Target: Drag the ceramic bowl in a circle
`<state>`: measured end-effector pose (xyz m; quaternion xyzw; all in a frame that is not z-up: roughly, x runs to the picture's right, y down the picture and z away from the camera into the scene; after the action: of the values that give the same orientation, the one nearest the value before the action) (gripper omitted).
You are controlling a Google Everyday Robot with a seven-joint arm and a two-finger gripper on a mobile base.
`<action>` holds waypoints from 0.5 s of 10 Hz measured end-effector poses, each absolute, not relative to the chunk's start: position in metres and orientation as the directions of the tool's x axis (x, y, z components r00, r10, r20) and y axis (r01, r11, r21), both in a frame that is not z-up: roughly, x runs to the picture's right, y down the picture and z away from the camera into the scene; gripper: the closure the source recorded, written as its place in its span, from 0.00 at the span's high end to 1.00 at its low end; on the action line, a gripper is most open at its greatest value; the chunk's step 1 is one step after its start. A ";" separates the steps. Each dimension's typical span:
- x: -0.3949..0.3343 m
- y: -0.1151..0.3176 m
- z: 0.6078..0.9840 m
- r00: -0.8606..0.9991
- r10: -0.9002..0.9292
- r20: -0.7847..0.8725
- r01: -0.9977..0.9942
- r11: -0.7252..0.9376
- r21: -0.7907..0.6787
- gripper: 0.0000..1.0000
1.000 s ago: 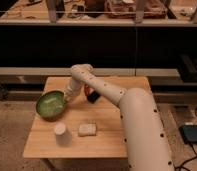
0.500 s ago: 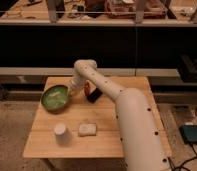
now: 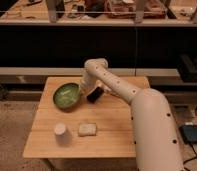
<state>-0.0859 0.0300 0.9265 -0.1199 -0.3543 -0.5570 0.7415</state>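
Note:
The green ceramic bowl (image 3: 66, 95) sits on the wooden table (image 3: 117, 135), left of centre towards the back. My gripper (image 3: 83, 93) reaches down from the white arm's bend (image 3: 94, 67) and sits at the bowl's right rim. The gripper's lower part is hidden against the bowl's edge and a dark object.
A small white upturned cup (image 3: 60, 133) stands near the front left. A pale rectangular block (image 3: 87, 129) lies beside it. A dark object (image 3: 95, 95) sits just right of the gripper. My white arm (image 3: 147, 125) covers the table's right side. Dark shelving runs behind the table.
The bowl has slid to the right and slightly towards the back of the table, with the gripper moving along at its rim. The cup and the block have not moved.

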 end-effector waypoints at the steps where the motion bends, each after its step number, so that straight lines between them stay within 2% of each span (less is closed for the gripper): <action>1: -0.079 0.036 0.920 0.145 -0.735 0.663 0.910 0.362 0.203 0.20; 5: -0.072 0.060 0.893 0.164 -0.719 0.675 0.909 0.376 0.179 0.20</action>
<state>-0.0716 0.0599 0.8926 -0.1347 -0.3522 -0.5420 0.7510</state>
